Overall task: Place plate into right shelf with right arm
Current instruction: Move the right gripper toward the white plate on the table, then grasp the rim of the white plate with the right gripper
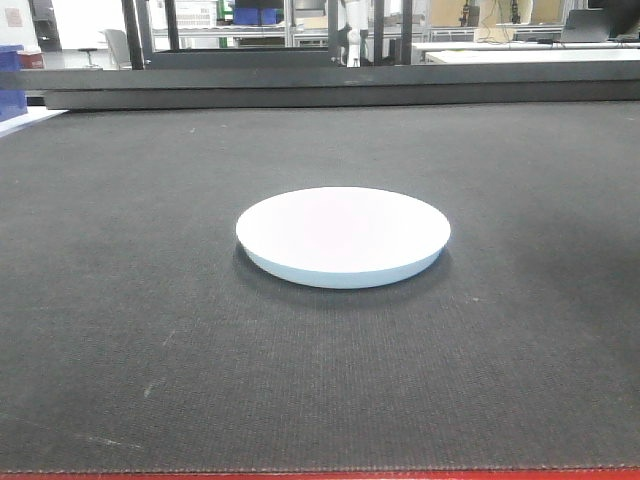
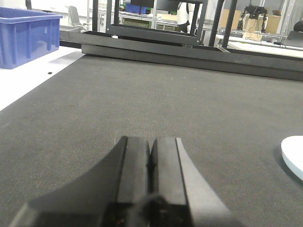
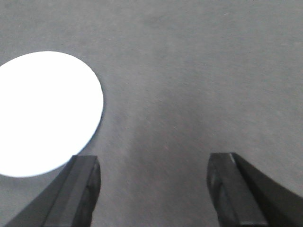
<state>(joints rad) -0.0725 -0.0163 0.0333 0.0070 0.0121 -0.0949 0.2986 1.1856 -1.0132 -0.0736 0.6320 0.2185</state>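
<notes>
The white plate [image 1: 343, 235] lies flat on the dark mat in the middle of the front view. Its edge shows at the right border of the left wrist view [image 2: 294, 153]. It fills the left side of the right wrist view [image 3: 45, 111]. My right gripper [image 3: 154, 163] is open and empty, above the mat just to the right of the plate; its left finger [image 3: 80, 189] is still well away from the plate's rim. My left gripper [image 2: 150, 146] is shut and empty, high over the mat left of the plate. The stainless-steel shelf is out of view.
The dark mat [image 1: 120, 300] covers the table, with a red edge at the front. A dark low frame [image 1: 330, 85] runs along the far side. A blue plastic bin [image 2: 26, 35] stands on a white surface at the far left.
</notes>
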